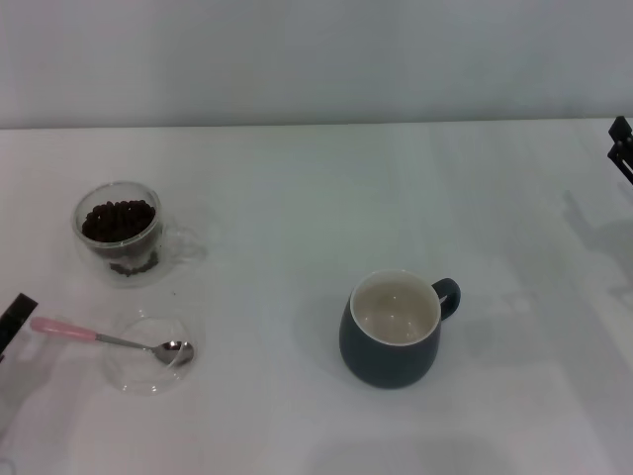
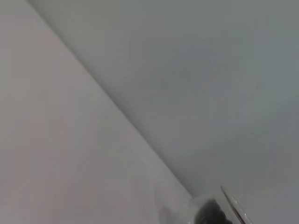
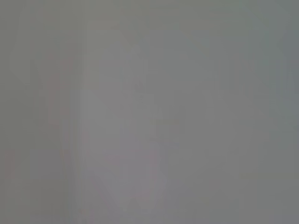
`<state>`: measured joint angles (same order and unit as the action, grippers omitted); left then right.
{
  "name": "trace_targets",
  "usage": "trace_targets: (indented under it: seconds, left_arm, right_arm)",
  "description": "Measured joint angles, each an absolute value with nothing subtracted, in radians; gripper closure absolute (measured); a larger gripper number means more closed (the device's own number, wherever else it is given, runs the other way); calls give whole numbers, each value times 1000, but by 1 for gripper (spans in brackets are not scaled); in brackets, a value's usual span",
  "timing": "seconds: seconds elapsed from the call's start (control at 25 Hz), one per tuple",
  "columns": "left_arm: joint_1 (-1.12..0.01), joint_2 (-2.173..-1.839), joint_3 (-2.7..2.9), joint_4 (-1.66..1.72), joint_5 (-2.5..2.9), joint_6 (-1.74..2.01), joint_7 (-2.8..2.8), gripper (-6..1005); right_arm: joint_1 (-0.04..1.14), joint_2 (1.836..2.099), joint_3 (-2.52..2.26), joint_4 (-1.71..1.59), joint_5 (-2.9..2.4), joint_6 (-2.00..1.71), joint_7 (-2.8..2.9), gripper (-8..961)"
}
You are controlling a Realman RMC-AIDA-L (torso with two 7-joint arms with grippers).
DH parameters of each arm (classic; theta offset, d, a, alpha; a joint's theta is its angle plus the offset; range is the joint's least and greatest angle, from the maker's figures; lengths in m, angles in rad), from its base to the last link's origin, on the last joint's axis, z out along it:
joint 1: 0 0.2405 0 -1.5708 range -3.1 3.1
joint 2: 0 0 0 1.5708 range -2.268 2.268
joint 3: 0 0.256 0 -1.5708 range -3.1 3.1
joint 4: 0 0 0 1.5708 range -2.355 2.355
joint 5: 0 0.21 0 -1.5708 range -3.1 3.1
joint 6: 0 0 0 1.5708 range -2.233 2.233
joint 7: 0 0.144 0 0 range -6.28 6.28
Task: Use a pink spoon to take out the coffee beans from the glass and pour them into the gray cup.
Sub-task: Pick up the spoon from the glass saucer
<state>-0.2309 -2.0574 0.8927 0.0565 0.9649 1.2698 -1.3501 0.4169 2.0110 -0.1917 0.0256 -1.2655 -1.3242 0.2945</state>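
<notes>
Head view: pink spoon [image 1: 104, 338] seemingly beside left fingers [image 1: 14, 319].

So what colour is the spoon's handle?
Pale pink; the spoon has a silver neck and bowl. Clearest in the head view.

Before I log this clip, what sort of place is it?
Probably a staged test bench, not a kitchen: a bare white table against a plain wall, holding only a glass of coffee beans, a pink spoon on a clear dish, and a gray cup.

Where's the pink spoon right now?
Head view, robot's left: the pink spoon lies with its bowl in the shallow glass dish, in front of the glass.
</notes>
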Motion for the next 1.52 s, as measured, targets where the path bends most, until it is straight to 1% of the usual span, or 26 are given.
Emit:
trace_targets:
  seconds: [0.32,1.16,1.24,1.52]
  left_arm:
    - [-265,-2047,944,57,1010,1246,-1400,264]
    - [-284,-2040,952,60,1026,1242,-1428,269]
    - [-287,-2040,953,60,1028,1242,-1429,494]
    - [-282,-2040,954,60,1028,1243,-1428,678]
  right_arm:
    - [425,2011,-192,26,-1266,-1323,294,77]
    - [425,2011,-192,26,-1266,-1321,294,77]
    - [425,2011,-192,26,-1265,-1320,294,77]
    - [425,2011,-192,25,-1265,-1305,294,77]
